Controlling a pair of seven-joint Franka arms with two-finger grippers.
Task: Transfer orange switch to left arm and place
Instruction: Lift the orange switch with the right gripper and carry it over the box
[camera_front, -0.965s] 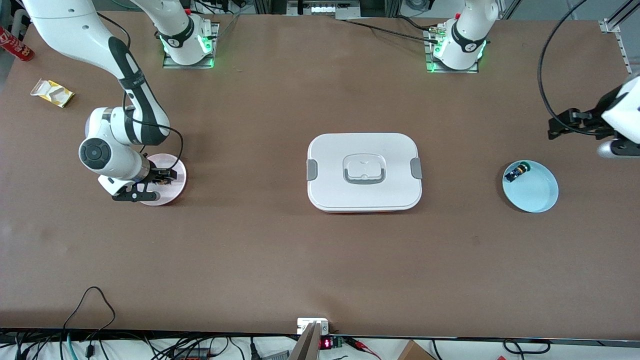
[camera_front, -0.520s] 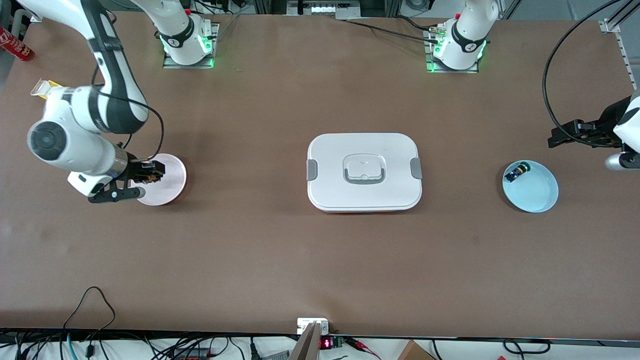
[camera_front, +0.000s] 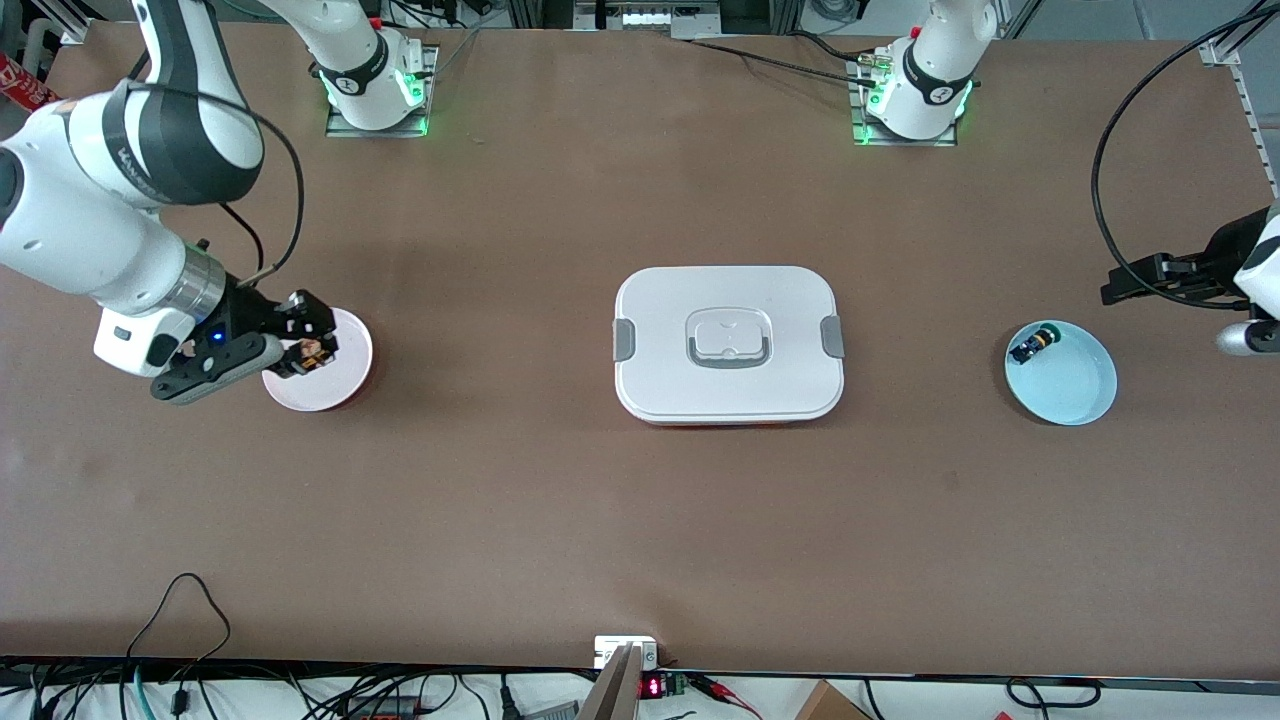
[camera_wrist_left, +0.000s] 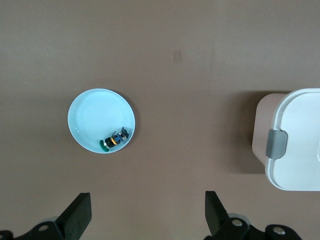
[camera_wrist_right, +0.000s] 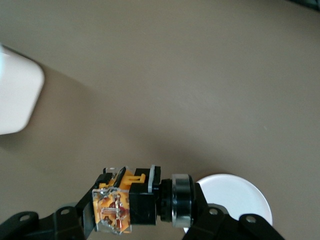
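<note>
My right gripper is shut on the orange switch and holds it in the air over the pink plate at the right arm's end of the table. In the right wrist view the switch shows its orange-tan body, black middle and silver-ringed cap between the fingers. The white box with grey clips lies at the table's middle; its corner shows in the left wrist view. My left gripper is open and empty, up in the air beside the light blue plate.
The light blue plate holds a small black switch with a green cap, also in the left wrist view. A yellow packet and a red can lay near the right arm's table corner, the packet now hidden by the arm.
My right gripper has risen from the pink plate with the orange switch in it, and the right arm has swung up. The left arm has drifted slightly toward the table edge.
</note>
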